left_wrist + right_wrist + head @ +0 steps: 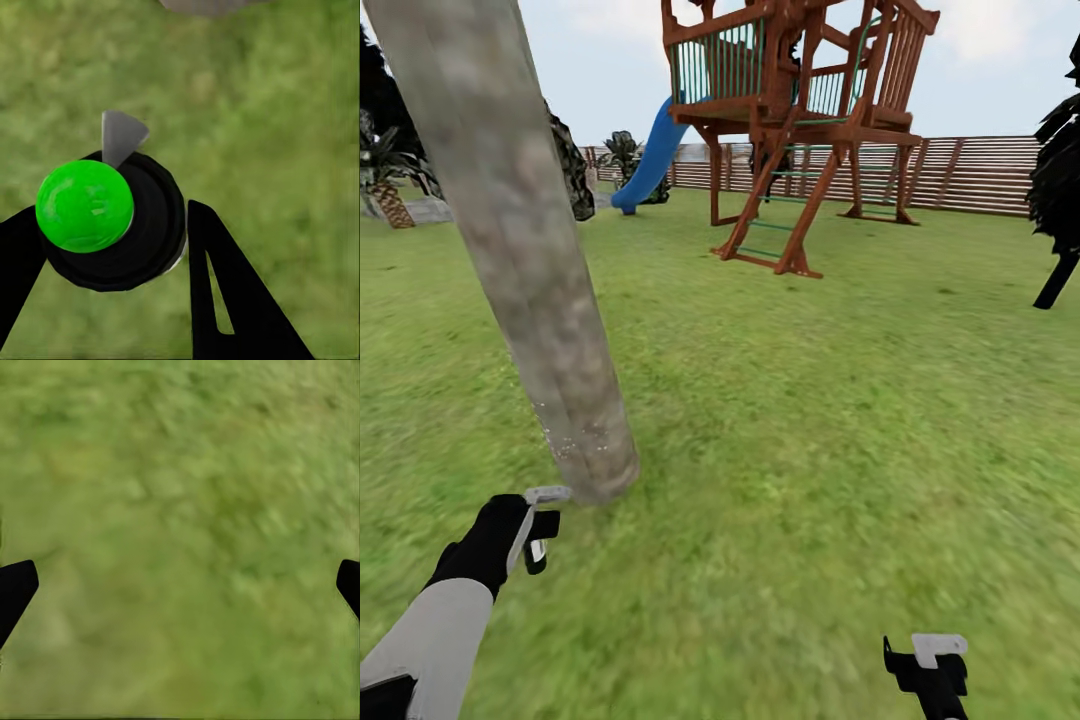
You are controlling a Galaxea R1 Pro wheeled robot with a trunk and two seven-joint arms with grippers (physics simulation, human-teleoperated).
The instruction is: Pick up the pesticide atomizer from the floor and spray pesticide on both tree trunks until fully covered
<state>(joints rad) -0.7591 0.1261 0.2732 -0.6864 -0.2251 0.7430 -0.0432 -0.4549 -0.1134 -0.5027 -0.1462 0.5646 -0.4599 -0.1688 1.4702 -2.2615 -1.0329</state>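
Left gripper (112,247): jaws closed around the pesticide atomizer (112,225), seen in the left wrist view as a black round body with a bright green cap and a grey nozzle tab pointing toward the tree trunk. In the head view the left gripper (535,525) sits low at the left, its own grey bracket just beside the base of the tree trunk (530,270). Right gripper (180,585): fingertips spread wide at the frame edges, nothing between them, lawn (180,510) below; in the head view it (930,665) hangs low at the right, well apart from the trunk. Trunk mottled beige-grey, leaning in frame, fine white specks near its foot. Farther back: wooden play tower (800,110) with blue slide (650,160), then slatted brown fence (980,175); dark tree (1060,190) at right edge.
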